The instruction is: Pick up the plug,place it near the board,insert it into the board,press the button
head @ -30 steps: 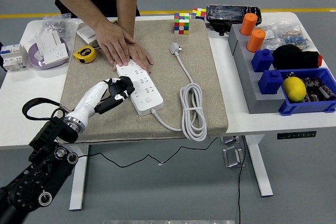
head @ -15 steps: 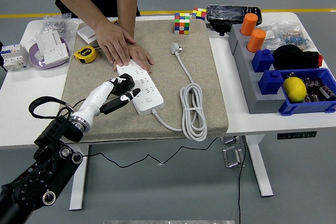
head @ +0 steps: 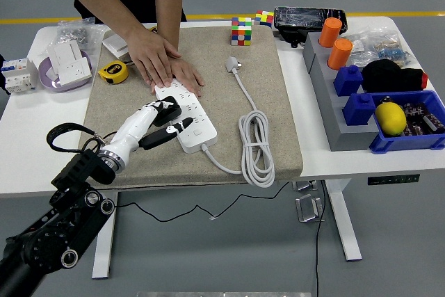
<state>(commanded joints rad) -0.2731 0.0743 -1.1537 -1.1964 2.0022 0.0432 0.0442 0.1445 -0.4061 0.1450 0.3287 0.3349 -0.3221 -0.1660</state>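
White and long, the board (head: 186, 113) is lying slantwise on a beige mat (head: 264, 53) that covers the middle of the tabletop (head: 28, 126). In the head view, the left hand (head: 161, 124) is reaching in from the lower left, its white forearm ending in dark fingers (head: 174, 128) spread over the board's near left part; they are pointing out rather than curling round anything, and they are holding nothing. Whether a fingertip is actually touching the board cannot be told. The plug (head: 231, 65) is lying on the mat well apart from this hand, up and to the right, beyond the board's far end, with its white cable (head: 255, 145) running down into a loose coil beside the board. At the far side a person is pressing both hands (head: 160, 60) flat on the board's far end. A yellow tape measure (head: 112, 71) is sitting just left of them.
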